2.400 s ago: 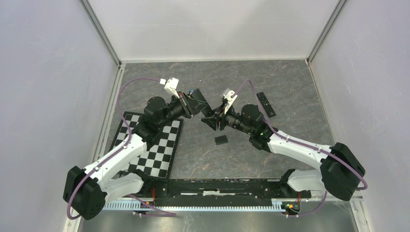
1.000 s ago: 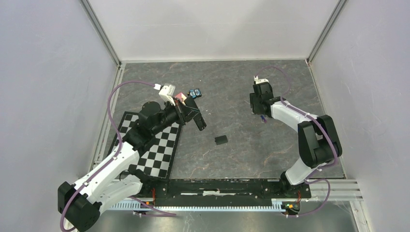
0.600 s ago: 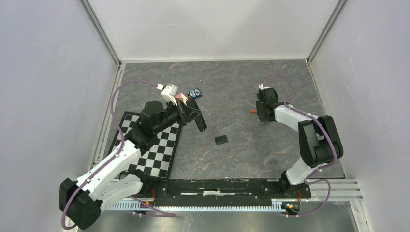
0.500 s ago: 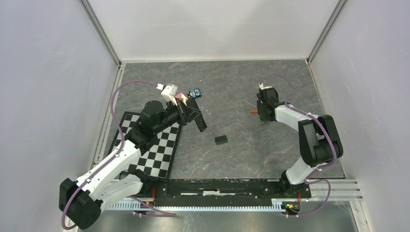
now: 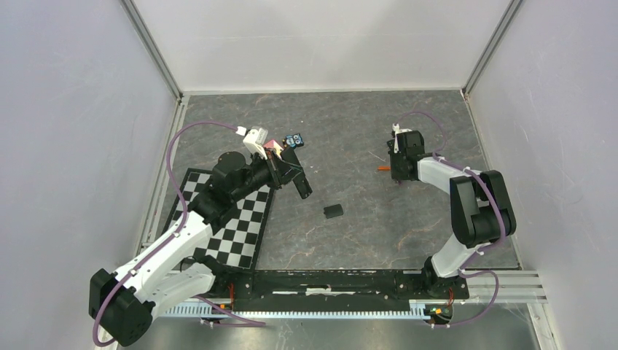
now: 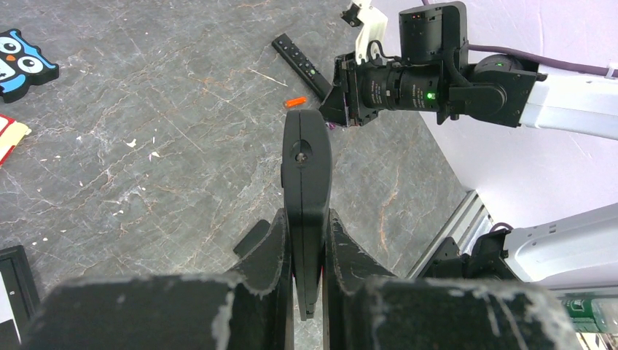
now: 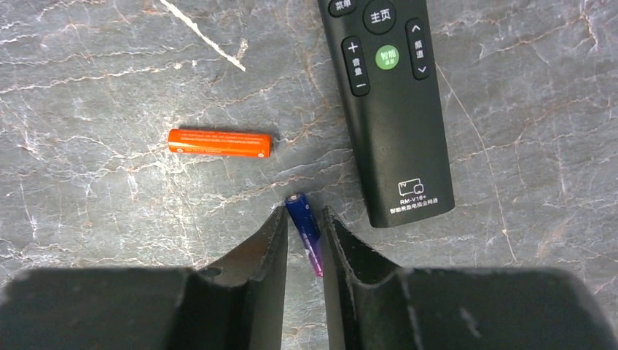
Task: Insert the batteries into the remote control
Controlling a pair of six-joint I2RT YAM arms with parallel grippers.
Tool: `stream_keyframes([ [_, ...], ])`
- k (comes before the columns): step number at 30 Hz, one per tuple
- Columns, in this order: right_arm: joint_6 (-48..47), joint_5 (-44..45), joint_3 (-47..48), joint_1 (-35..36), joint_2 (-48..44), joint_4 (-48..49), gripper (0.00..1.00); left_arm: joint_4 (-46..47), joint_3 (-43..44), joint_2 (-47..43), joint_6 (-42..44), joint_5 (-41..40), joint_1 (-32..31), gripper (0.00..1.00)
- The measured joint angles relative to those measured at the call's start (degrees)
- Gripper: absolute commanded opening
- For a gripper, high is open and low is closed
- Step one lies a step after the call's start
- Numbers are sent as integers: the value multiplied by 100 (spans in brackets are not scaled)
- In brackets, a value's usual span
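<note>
My left gripper (image 6: 306,215) is shut on a black remote control (image 6: 306,160) and holds it edge-on above the table's left middle (image 5: 300,179). My right gripper (image 7: 304,211) points down at the table at the back right (image 5: 397,175). Its fingers stand narrowly open on either side of a blue-and-purple battery (image 7: 304,232) that lies slanted on the stone surface, with a slight gap showing. An orange battery (image 7: 218,143) lies just left of it (image 5: 382,169). A second black remote (image 7: 393,109) lies face up to the right.
A small black cover piece (image 5: 333,211) lies mid-table. A blue-and-black owl gadget (image 5: 294,140) sits behind the left gripper, and a checkerboard mat (image 5: 233,219) lies under the left arm. Walls close in the back and both sides.
The right arm swung from the centre to the back right, came down over the blue-and-purple battery, and its jaws narrowed around it. The left arm kept holding the remote nearly still.
</note>
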Motion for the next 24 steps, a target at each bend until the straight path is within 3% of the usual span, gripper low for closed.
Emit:
stream_keyframes([
  [6, -22, -15, 4, 0, 37, 107, 6, 0, 0, 0, 0, -2, 0, 2],
  [18, 22, -385, -472, 4, -581, 249, 4, 22, 0, 133, -50, 0, 0, 2],
  [24, 361, -1565, -960, 431, -2035, 1147, 4, 238, 0, 354, -245, 4, 0, 2],
])
